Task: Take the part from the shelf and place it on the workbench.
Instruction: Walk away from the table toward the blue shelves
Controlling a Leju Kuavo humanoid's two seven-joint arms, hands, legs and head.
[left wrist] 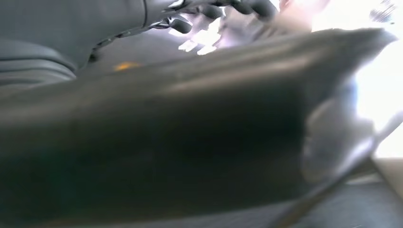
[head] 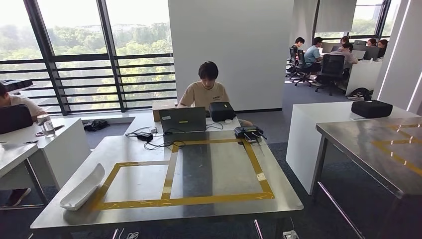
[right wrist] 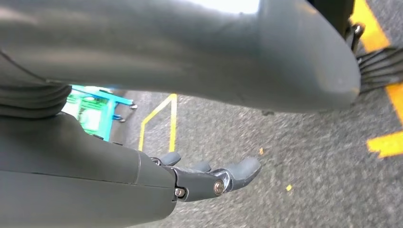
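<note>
Item 1: workbench [head: 224,164], steel-topped, directly ahead in the head view. Item 2: yellow tape outline [head: 184,201], 2 bays side by side on the bench top. Item 3: laptop [head: 182,119] at the far edge, with a seated person [head: 205,89] behind it. Item 4: white part [head: 82,188], long and shallow, lying on the bench's near left corner just outside the tape, long axis running from near-left to far-right; it lies on the left arm's side, so that arm is judged the nearer. Item 5: dark blurred body [left wrist: 166,142], seen close up in the left wrist view; whether it is a second part cannot be told. Item 6: grey rounded form [right wrist: 190,57] in the right wrist view, above floor with yellow lines, identity unclear. Item 7: right hand [right wrist: 209,178], fingers extended and apart, holding nothing, hanging over the floor. Item 8: left hand [left wrist: 209,10], dark fingers curled beyond the blurred body; grasp cannot be told.
</note>
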